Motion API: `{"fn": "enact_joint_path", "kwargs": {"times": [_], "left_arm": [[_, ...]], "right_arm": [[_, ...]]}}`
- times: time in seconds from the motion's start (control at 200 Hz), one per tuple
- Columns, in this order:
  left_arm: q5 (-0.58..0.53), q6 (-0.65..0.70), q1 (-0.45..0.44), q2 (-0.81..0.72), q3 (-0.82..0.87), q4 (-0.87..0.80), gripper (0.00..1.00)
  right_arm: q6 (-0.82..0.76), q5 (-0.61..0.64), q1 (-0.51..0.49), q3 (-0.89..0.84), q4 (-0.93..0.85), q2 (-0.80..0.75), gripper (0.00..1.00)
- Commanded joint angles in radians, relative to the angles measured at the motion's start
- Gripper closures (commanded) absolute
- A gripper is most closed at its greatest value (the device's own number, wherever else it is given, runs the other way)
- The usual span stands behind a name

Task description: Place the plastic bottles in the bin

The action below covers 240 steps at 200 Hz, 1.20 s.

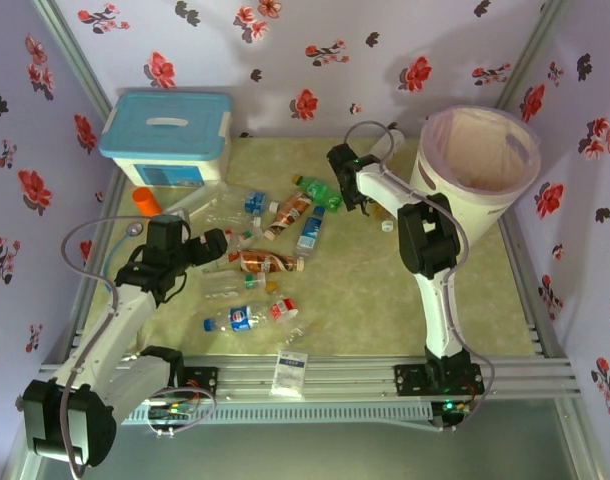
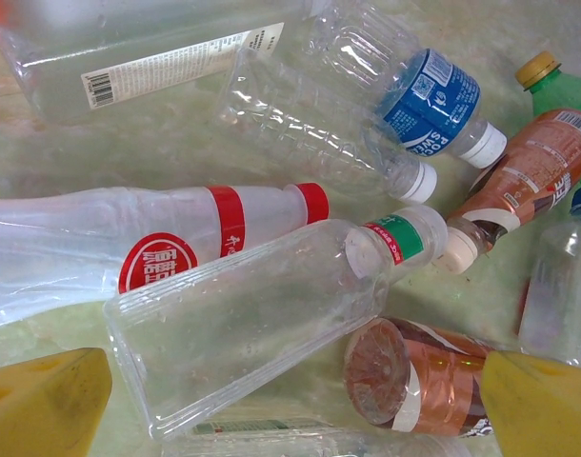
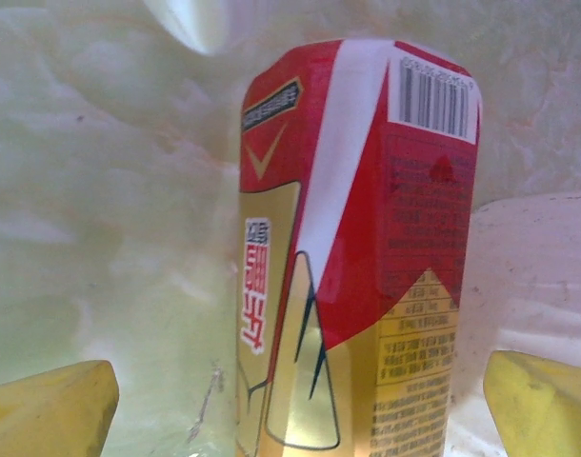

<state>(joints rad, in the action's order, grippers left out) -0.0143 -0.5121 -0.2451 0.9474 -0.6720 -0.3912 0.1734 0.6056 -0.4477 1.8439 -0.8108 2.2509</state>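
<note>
Several plastic bottles [image 1: 260,262] lie scattered on the green table top. My left gripper [image 1: 207,245] hangs open over them. Between its yellow fingers [image 2: 45,405] lie a clear square bottle [image 2: 243,333] with a green neck label and an amber bottle [image 2: 429,376], neither of them gripped. A red-labelled clear bottle [image 2: 167,238] lies just beyond. My right gripper [image 1: 347,195] is open beside a green bottle [image 1: 320,190], left of the bin [image 1: 477,205]. A red-and-gold labelled bottle [image 3: 357,248] stands in the gap between its fingertips [image 3: 543,405], with space on both sides.
A white box with a light-blue lid [image 1: 167,140] stands at the back left, with an orange cylinder [image 1: 145,200] in front of it. A white sachet [image 1: 290,372] lies on the near rail. Flowered walls close in the left, back and right sides.
</note>
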Motion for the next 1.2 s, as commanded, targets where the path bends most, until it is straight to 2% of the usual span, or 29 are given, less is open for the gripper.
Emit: {"fn": "enact_joint_path", "kwargs": {"times": [0.0,0.155,0.415,0.635,1.195], "left_arm": [[0.016,0.025,-0.005,0.013,-0.003,0.024,0.01],[0.016,0.026,-0.006,0.009,-0.002,0.026,0.01],[0.016,0.022,-0.005,0.01,0.002,0.031,0.01],[0.015,0.015,-0.005,0.007,0.002,0.034,0.01],[0.016,0.022,-0.006,0.012,0.001,0.035,0.01]], "right_arm": [[0.047,-0.01,0.013,0.005,0.001,0.02,0.01],[0.055,-0.033,0.023,0.006,-0.009,0.028,0.01],[0.077,-0.153,0.043,-0.007,-0.009,0.046,0.06],[0.075,-0.204,0.006,-0.063,0.021,0.0,0.08],[0.056,-0.181,0.027,-0.024,0.077,0.038,0.17]]}}
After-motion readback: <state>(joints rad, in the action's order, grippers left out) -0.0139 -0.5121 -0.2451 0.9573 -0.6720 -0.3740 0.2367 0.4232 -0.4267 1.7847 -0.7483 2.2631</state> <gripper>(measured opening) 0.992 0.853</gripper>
